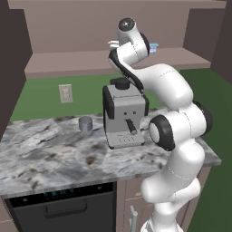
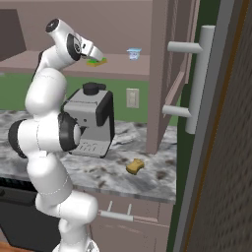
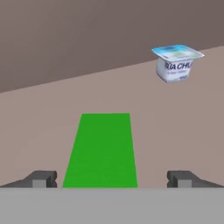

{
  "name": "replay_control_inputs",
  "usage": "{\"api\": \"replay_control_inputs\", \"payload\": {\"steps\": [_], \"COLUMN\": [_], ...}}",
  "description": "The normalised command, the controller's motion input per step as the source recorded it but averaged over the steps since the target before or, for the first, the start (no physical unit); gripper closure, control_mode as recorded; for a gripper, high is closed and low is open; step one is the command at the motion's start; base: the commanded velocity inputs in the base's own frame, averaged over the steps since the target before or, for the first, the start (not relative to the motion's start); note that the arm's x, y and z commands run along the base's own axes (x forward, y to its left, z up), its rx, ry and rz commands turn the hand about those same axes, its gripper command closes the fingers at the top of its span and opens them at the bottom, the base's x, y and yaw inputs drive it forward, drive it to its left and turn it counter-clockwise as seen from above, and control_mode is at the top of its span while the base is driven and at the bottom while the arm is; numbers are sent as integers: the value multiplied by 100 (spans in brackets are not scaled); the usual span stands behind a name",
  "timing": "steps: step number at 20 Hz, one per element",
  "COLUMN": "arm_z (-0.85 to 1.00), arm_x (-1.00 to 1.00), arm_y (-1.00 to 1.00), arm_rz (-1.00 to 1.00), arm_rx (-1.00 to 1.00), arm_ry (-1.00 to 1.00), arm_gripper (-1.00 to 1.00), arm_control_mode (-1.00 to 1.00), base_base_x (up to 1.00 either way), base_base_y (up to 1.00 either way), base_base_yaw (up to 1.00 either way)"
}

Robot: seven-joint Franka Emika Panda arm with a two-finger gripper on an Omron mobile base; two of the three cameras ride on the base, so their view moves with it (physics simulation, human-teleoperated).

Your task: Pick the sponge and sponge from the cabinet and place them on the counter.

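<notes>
The fingers (image 3: 43,179) stand wide apart and hold nothing, one dark tip at each side of the green sponge (image 3: 103,148), which lies flat on the cabinet shelf (image 3: 52,118) between and just ahead of them. In the right base view the gripper (image 2: 95,55) reaches into the open cabinet (image 2: 74,29) right at that green sponge with its yellow layer. Farther back on the same shelf, off to one side, a small white cup with a blue lid (image 3: 177,63) stands upright, apart from the sponge. Below, on the marble table (image 1: 45,154), the tan-yellow sponge (image 2: 135,167) lies by itself near the front edge, beside the foot of the open cabinet door (image 2: 165,74) with its grey bar handle (image 2: 202,78). A grey and black coffee machine (image 1: 123,115) stands under the arm, with a small grey cup (image 1: 85,123) just beside it and a wall socket (image 1: 65,93) behind.
</notes>
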Motion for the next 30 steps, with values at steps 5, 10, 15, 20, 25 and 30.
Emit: {"api": "replay_control_inputs", "payload": {"steps": [5, 10, 15, 20, 25, 30], "arm_z": [-5, -8, -5, -5, -7, -7], "arm_x": [11, 13, 12, 11, 14, 18], "arm_y": [0, 0, 0, 0, 0, 0], "arm_rz": [-1, -1, -1, -1, -1, 0], "arm_rx": [0, 0, 0, 0, 0, 0], "arm_ry": [2, 1, 1, 1, 0, 0], "arm_gripper": [-100, -100, -100, -100, -100, -100], "arm_control_mode": [-100, -100, -100, -100, -100, -100], "base_base_x": [0, 0, 0, 0, 0, 0], "base_base_y": [0, 0, 0, 0, 0, 0], "base_base_yaw": [0, 0, 0, 0, 0, 0]}}
